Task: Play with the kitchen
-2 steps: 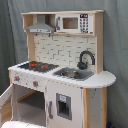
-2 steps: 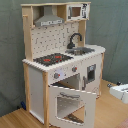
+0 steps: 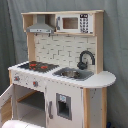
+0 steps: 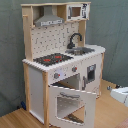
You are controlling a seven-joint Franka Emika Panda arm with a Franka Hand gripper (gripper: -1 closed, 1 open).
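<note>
Kitchen (image 3: 60,70), a tall white and light-wood toy with a grey hood (image 3: 40,26), stands on the floor against a grey curtain in both exterior views. Its windowed oven door (image 4: 71,106) hangs open, below the black-red hob (image 4: 52,59) and black faucet (image 4: 74,40). A sensible start would be a slow approach to the door's edge. The pincer is in view at the right edge of the second exterior view, wide open and holding nothing.

No text, brand, number or sign can be read on the kitchen (image 3: 60,70) in either exterior view; the small panel beside the upper window (image 3: 84,23) carries pale marks that stay illegible; its knobs (image 4: 56,75) show no markings.
</note>
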